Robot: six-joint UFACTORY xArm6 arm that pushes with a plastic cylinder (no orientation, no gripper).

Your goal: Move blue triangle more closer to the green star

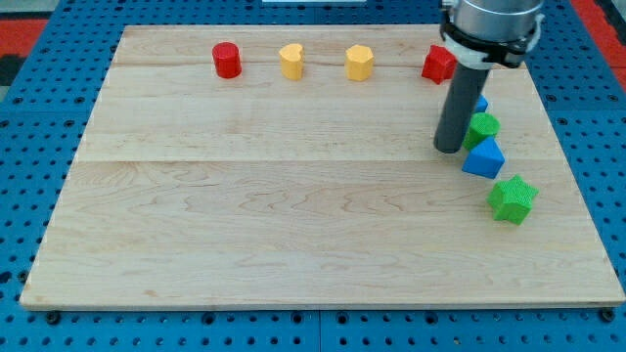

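The blue triangle (pixel 484 157) lies at the view's right on the wooden board (pixel 293 215). The green star (pixel 512 198) sits just below and right of it, a small gap apart. My tip (pixel 449 149) rests on the board just left of the blue triangle, close to its left edge. A second green block (pixel 482 126) lies right above the blue triangle, beside the rod. A bit of another blue block (pixel 481 103) peeks out behind the rod.
Along the view's top stand a red cylinder (pixel 227 60), a yellow heart (pixel 291 61), a yellow hexagon (pixel 360 62) and a red star (pixel 437 63), partly behind the arm. The board's right edge is near the green star.
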